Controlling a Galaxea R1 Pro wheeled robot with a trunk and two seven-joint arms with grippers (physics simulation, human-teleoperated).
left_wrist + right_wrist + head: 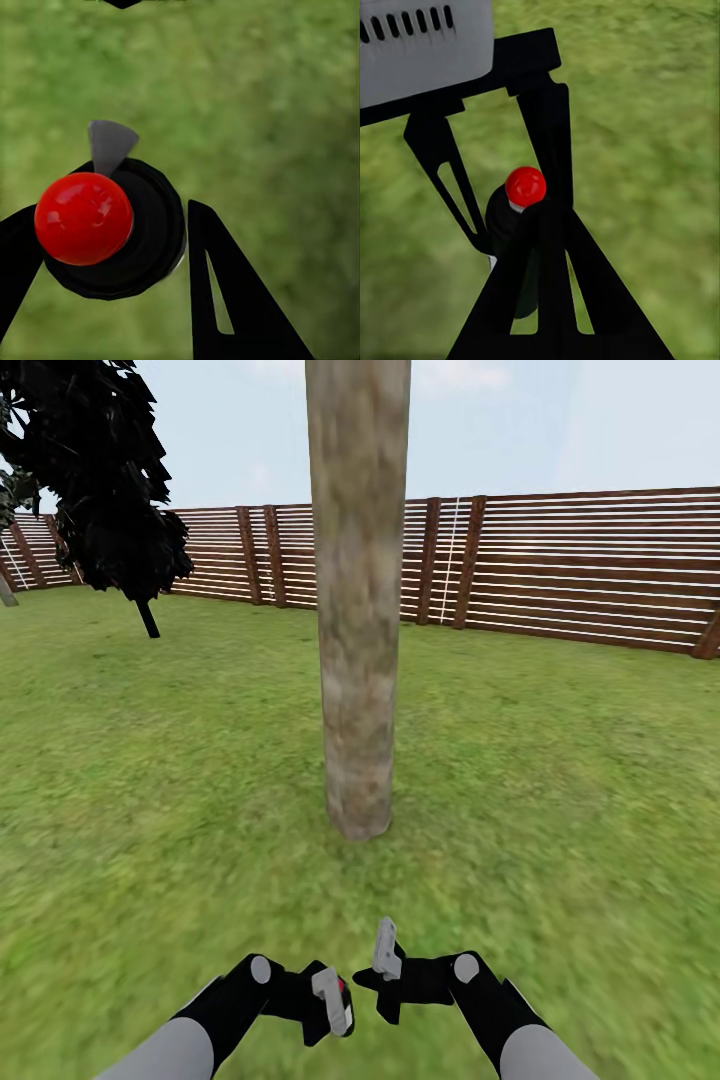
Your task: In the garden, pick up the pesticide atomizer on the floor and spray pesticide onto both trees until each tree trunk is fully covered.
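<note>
Left hand (330, 1005) grips the black, red-capped atomizer bottle (112, 225); right hand is closed; thick mottled grey-tan trunk (357, 610) at twelve o'clock.

Tree trunk (356, 610) ahead on lawn (560, 780), fence (580, 570) behind

Flat, even daylight falls over the lawn (560, 780), with hardly a shadow. The grass blurs toward the head view's lower edges and behind both wrist views. The red knob (82, 217) carries small glints.

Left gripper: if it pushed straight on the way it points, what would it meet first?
Likely the lawn: beyond the atomizer held in the left gripper, its wrist view shows grass, though depth is unclear.
</note>
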